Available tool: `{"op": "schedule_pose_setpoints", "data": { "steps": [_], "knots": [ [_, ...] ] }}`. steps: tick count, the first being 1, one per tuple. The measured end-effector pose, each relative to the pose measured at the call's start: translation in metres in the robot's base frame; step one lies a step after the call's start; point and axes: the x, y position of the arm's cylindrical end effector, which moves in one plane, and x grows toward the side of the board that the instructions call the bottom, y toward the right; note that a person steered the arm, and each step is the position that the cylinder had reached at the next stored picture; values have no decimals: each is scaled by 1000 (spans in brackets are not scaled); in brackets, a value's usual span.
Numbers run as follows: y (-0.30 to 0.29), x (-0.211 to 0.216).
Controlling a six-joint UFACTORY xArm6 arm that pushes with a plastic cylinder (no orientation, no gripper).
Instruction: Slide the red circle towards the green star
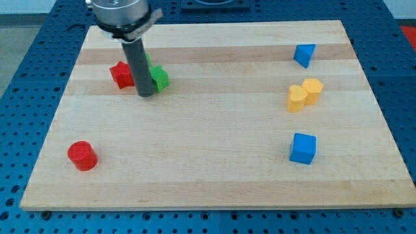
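Note:
The red circle lies near the view's bottom left of the wooden board. The green star sits at the upper left, partly hidden behind my rod. A red star-shaped block lies just left of the rod. My tip rests on the board between the red star and the green star, just below them and far above and right of the red circle.
A blue triangle-like block lies at the upper right. Two yellow blocks touch each other at the right. A blue cube lies at the lower right. The board's edges drop to a blue perforated table.

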Motion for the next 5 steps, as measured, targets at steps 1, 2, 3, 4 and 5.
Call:
{"op": "schedule_pose_setpoints", "data": {
  "steps": [1,2,3,4,5],
  "knots": [
    [-19,-2],
    [-24,22],
    [6,63],
    [14,112],
    [14,166]
  ]
}}
